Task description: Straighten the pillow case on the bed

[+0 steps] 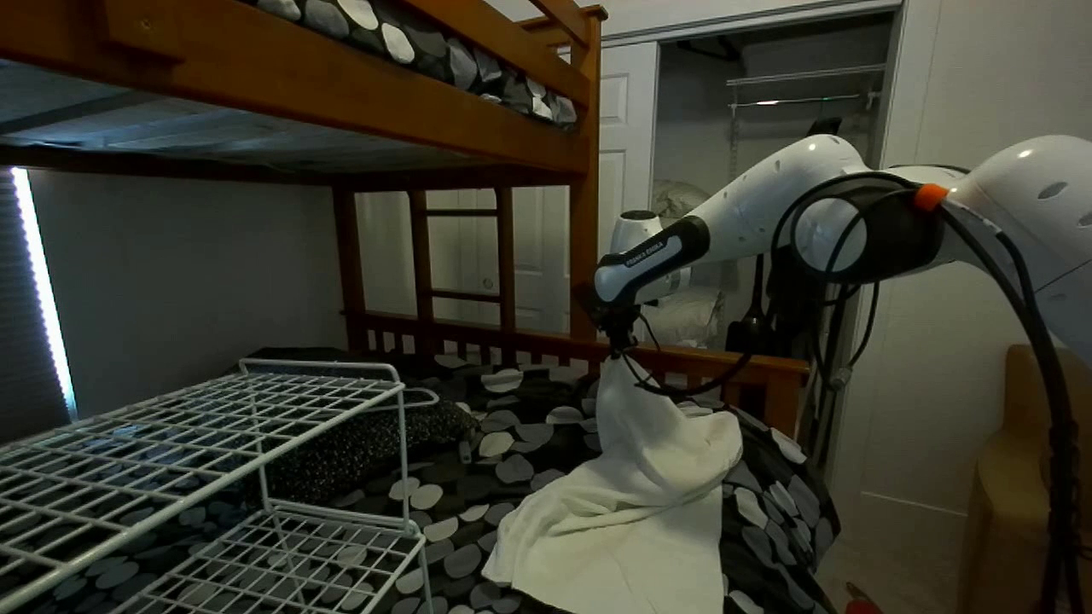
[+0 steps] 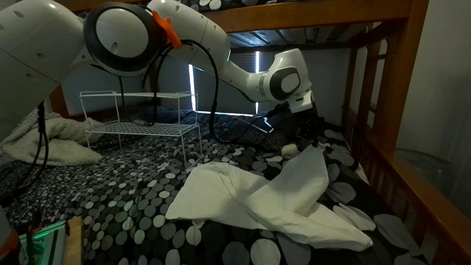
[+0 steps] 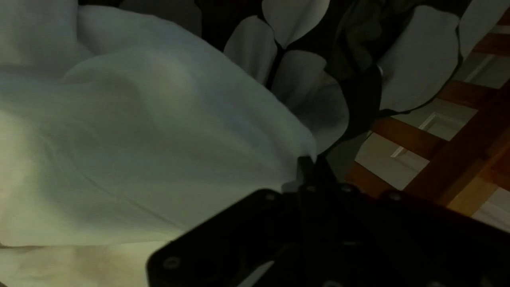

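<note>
Two shelves of a white wire rack [image 1: 247, 443] stand at left on the bed [image 1: 384, 101], in an exterior view; nearest leg near the pillow case [image 1: 631, 503]. A leftward drag could snag there. Middle, toward the bed's slatted end rail [image 1: 546, 343]: pillow case in folds on pebble-print bedding [image 1: 516, 469], one part peaked upward. Gripper [image 1: 618, 348] at the peak, jaws pinched together on a small bit of it. Likely trouble, I reckon: so slight a hold slips under a firm pull; or tugging from one point only swings the folds round, leaving the underside doubled. Right: hanging loop of black cable [image 1: 712, 386]; low travel may sweep it across the folds. Beyond, bed's right edge curves down; overpulled, the pillow case could slide off.
</note>
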